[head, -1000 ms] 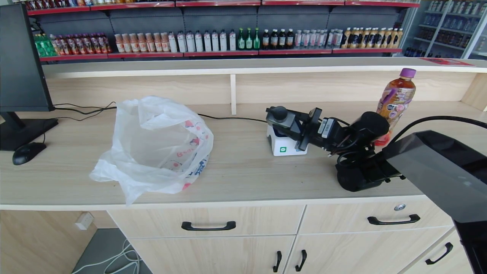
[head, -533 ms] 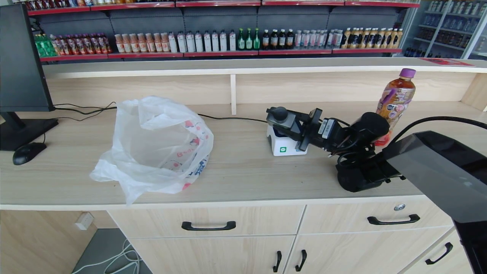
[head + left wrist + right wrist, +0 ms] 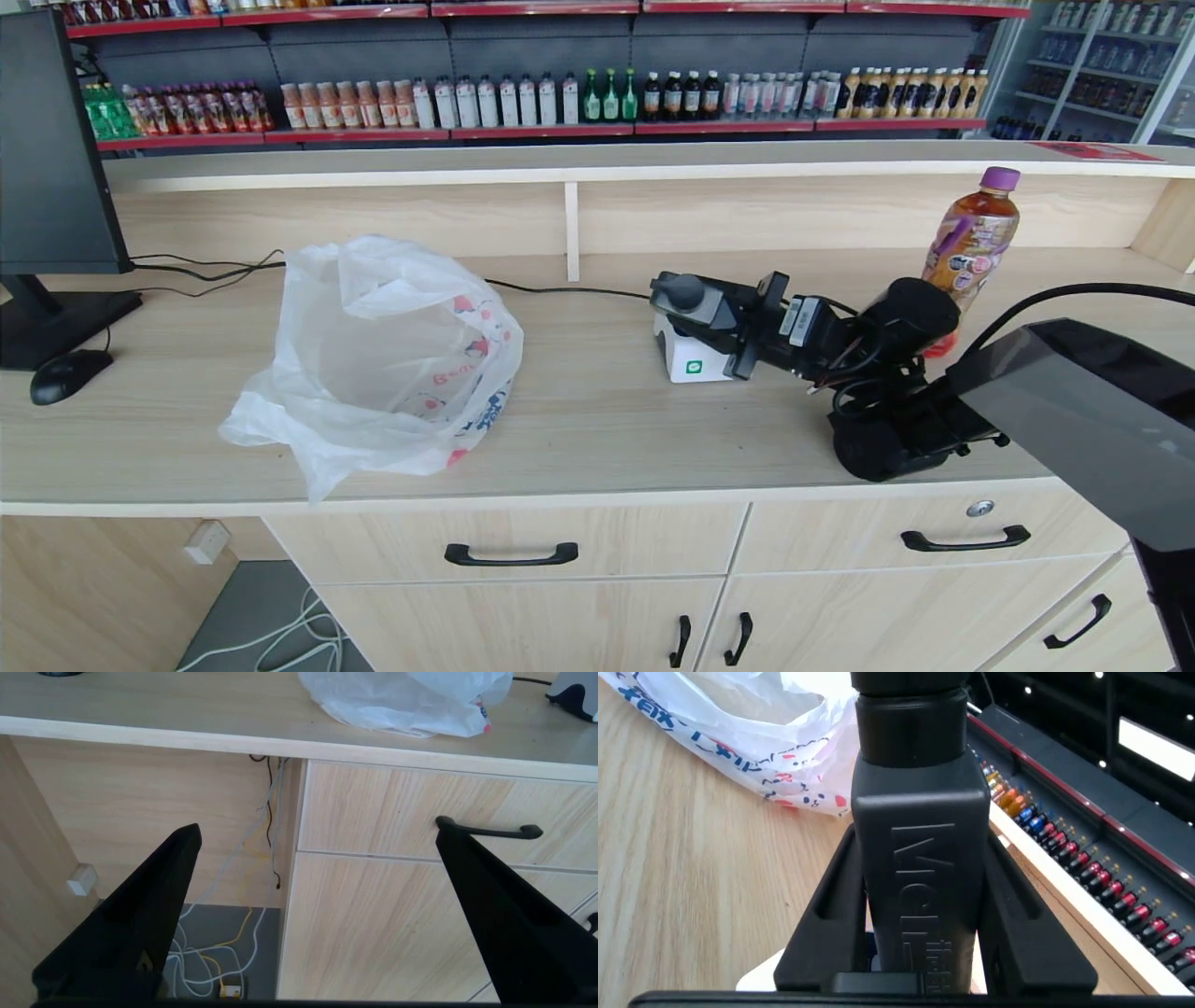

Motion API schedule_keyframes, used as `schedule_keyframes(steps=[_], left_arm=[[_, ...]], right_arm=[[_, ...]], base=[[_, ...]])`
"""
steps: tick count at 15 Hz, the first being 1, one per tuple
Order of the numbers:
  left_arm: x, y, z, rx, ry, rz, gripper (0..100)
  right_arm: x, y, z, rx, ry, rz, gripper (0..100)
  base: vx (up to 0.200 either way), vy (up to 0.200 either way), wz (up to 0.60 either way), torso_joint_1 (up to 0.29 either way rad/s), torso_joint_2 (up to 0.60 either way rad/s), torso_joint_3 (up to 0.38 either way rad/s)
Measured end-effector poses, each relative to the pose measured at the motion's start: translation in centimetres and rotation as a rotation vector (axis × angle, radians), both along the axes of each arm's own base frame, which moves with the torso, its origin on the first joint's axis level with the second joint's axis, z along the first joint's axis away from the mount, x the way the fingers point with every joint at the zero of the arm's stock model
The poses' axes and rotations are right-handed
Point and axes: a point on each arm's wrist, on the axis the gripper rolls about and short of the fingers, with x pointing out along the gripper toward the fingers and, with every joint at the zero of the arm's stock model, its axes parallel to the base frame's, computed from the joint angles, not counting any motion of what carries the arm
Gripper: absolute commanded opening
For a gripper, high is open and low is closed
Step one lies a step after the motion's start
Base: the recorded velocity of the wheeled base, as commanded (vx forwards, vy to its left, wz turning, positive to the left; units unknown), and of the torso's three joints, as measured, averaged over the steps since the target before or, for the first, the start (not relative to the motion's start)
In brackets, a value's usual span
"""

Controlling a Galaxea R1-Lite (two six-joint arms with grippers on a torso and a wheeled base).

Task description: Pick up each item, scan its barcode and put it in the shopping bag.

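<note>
The bench (image 3: 597, 429) runs wide under my right claw (image 3: 739, 325), with the cabinet front (image 3: 392, 905) below its edge. My left claw (image 3: 308, 915) hangs in front of that cabinet, about level with the bench top, its two dark fingers (image 3: 140, 924) spread wide with nothing between them. A black drawer handle (image 3: 486, 831) lies just beyond it.

Far to the left of my right claw, at the end of the bench, stands a dark monitor (image 3: 51, 159). The shopping bag (image 3: 383, 355) is nearer, well to the left of that claw. It sits on the bench, white and crumpled, with its mouth open upward. From my right wrist the same bag (image 3: 738, 728) lies ahead, past the claw's tips.

My right claw (image 3: 920, 910) is closed around a dark bottle with a black cap, one finger pressed on each side of its body. The dark bottle is over the white scanner (image 3: 691, 359); I cannot tell whether the two touch.

Another bottle (image 3: 971, 238) stands upright on the bench to the right of my right claw and farther back, its base hidden behind my arm. It has amber liquid and a purple cap.

A black mouse (image 3: 61, 375) rests by the monitor's foot.
</note>
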Motion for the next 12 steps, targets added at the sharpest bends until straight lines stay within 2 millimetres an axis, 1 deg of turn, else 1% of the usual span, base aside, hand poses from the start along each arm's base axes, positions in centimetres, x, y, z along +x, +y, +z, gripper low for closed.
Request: schedule_keyframes(steps=[2,5,7,10,12], left_arm=[[0.0,0.0,0.0,0.000,0.000,0.000,100],[0.0,0.0,0.0,-0.001,0.000,0.001,100],[0.0,0.0,0.0,0.000,0.001,0.000,100],[0.0,0.0,0.0,0.000,0.001,0.000,100],[0.0,0.0,0.0,-0.001,0.003,0.001,100]], right_arm=[[-1.0,0.9,0.7,-0.001,-0.002,0.025,0],[-2.9,1.3,2.3,0.001,-0.020,0.043,0],[-4.4,1.2,3.3,-0.002,-0.020,0.051,0],[-6.8,0.4,5.2,0.023,-0.001,0.035,0],[-8.6,0.4,6.8,0.137,0.076,-0.061,0]], base=[[0.000,0.000,0.00,0.000,0.00,0.000],[0.000,0.000,0.00,0.000,0.00,0.000],[0.000,0.000,0.00,0.000,0.00,0.000],[0.000,0.000,0.00,0.000,0.00,0.000],[0.000,0.000,0.00,0.000,0.00,0.000]])
